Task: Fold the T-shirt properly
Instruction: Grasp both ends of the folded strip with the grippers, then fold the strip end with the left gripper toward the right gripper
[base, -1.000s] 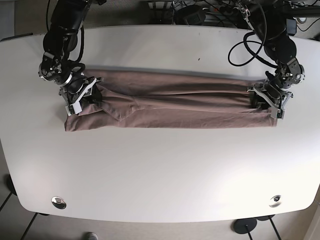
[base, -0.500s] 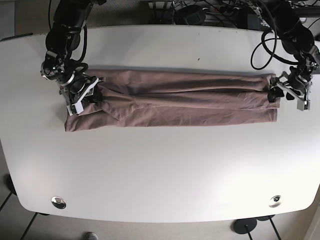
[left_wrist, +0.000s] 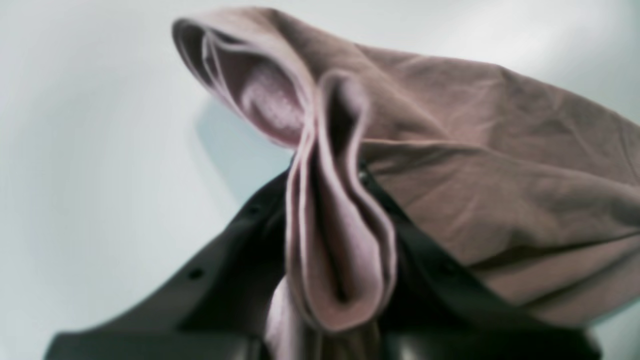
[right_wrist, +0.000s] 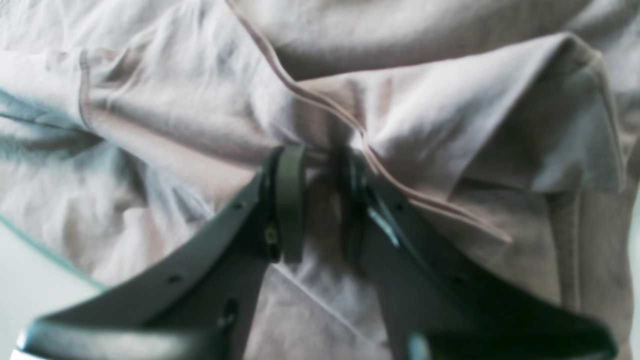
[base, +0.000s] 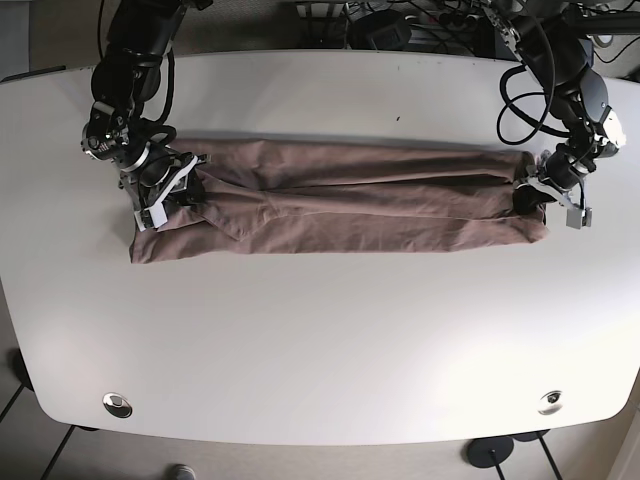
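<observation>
The brown T-shirt lies folded into a long band across the white table. My left gripper is at the band's right end in the base view, shut on a bunched fold of the T-shirt that stands up between its dark fingers. My right gripper is at the band's left end, shut on a pinch of T-shirt cloth near a hem seam; a thin layer sits between its fingers.
Cables and dark equipment crowd the table's far edge. Two round metal fittings sit near the front corners. A small dark speck lies behind the shirt.
The left gripper swung out to the right, then came back in and closed on the shirt's end; the band's right end now sits a little shorter. The right gripper barely moved.
</observation>
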